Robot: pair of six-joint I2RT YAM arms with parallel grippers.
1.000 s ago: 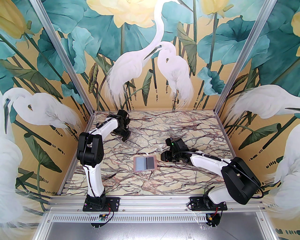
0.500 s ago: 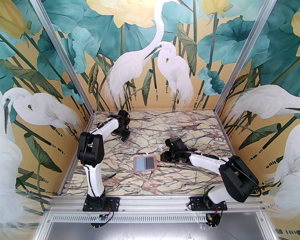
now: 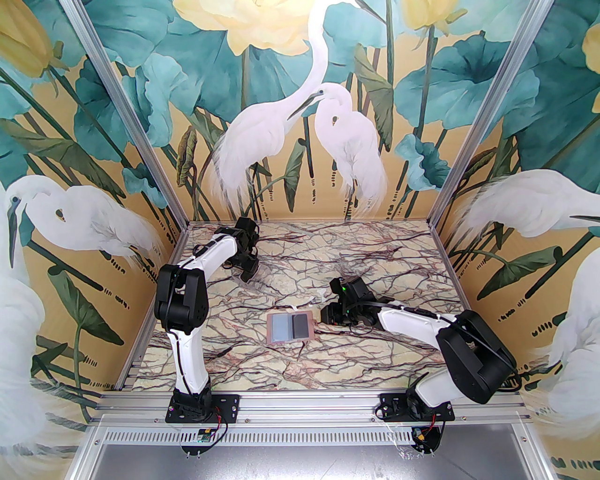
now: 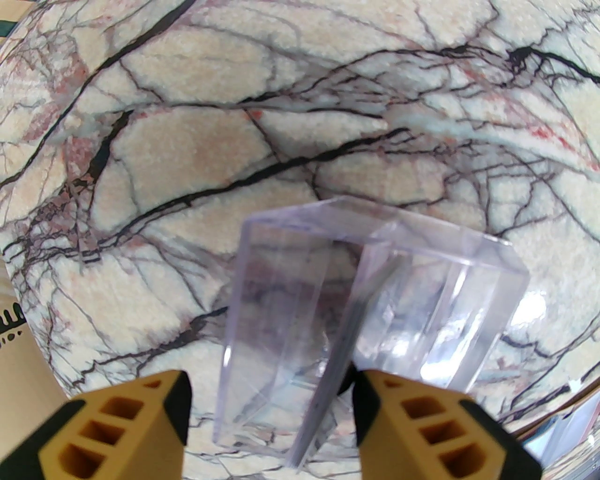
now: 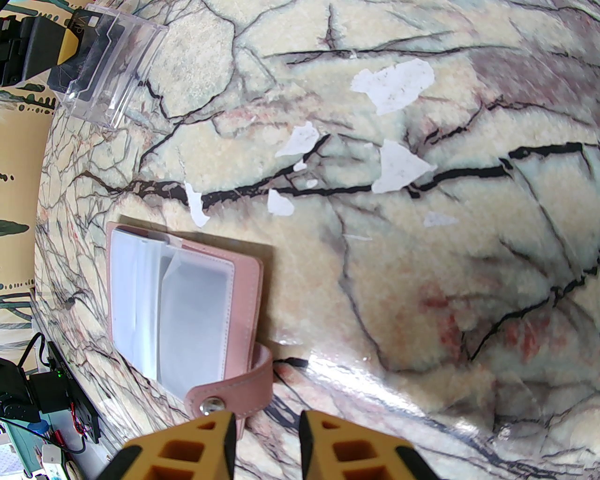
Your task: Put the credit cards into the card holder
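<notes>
Nearest, card holder (image 3: 289, 328) lies open mid-tabletop (image 3: 375, 262), toward front edge; right end effector (image 5: 267, 422) just beside snap tab (image 5: 225, 398), slightly parted, empty. Far-left corner: left end effector (image 4: 272, 379) spread astride clear box (image 4: 281, 290) w/ credit cards (image 4: 349, 328) edge-on btwn fingers (image 4: 398, 422), long axis pointing away.

A flat tabletop with a beige marble pattern of dark and reddish veins (image 3: 375, 262) stands between three painted walls (image 3: 108, 300) showing white egrets (image 3: 262, 136), big teal leaves (image 3: 464, 79) and pale yellow flowers (image 3: 262, 23) on ochre ground, with silver aluminium posts (image 3: 138, 126) in the far corners.
</notes>
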